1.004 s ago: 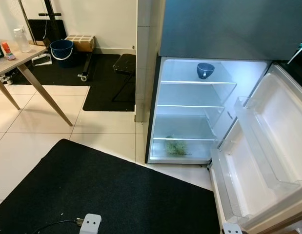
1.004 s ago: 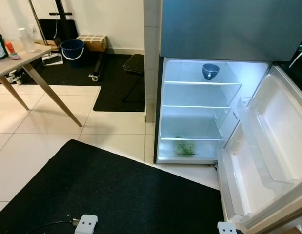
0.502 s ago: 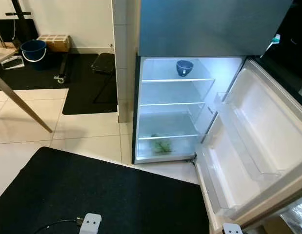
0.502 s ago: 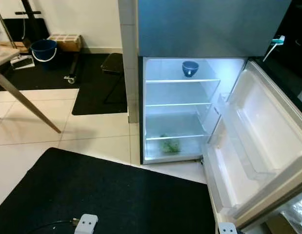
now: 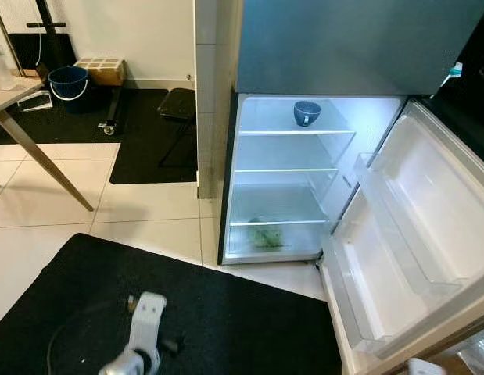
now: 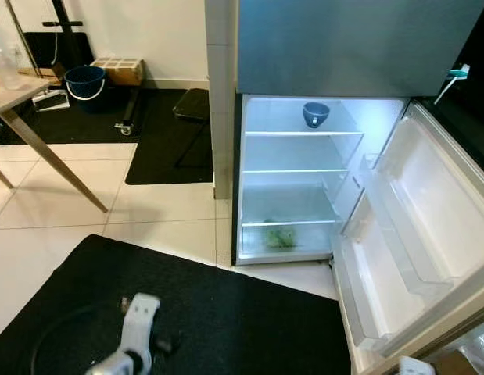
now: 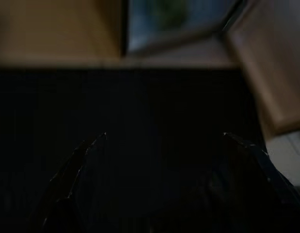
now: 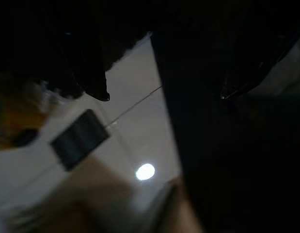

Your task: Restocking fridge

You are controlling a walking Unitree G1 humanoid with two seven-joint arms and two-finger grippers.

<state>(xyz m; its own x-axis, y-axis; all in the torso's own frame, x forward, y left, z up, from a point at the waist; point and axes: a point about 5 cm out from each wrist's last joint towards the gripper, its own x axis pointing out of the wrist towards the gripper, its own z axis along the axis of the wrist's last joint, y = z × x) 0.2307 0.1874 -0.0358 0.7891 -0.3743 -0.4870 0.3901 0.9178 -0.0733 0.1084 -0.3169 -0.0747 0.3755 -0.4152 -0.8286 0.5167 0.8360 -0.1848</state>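
The fridge (image 5: 343, 47) stands ahead with its lower door (image 5: 417, 234) swung open to the right and the inside lit. A blue cup (image 5: 306, 112) sits on the top glass shelf. Something leafy and green (image 5: 266, 234) lies at the bottom. The door racks hold nothing. My left arm (image 5: 144, 332) is raised low over the black mat, blurred. In the left wrist view my left gripper (image 7: 164, 136) is open over the dark mat, nothing between its fingers. My right gripper (image 8: 163, 97) is open too, hanging beside the white door.
A black mat (image 5: 226, 312) covers the floor before the fridge. A tiled pillar (image 5: 214, 94) flanks the fridge's left side. Further left are a wooden table (image 5: 23, 98), a blue bucket (image 5: 67, 80), a cardboard box (image 5: 101, 70) and a low black stool (image 5: 177, 105).
My left arm has lifted from the bottom edge up over the mat. The camera swung right, then a little back left; the fridge and its contents have not moved.
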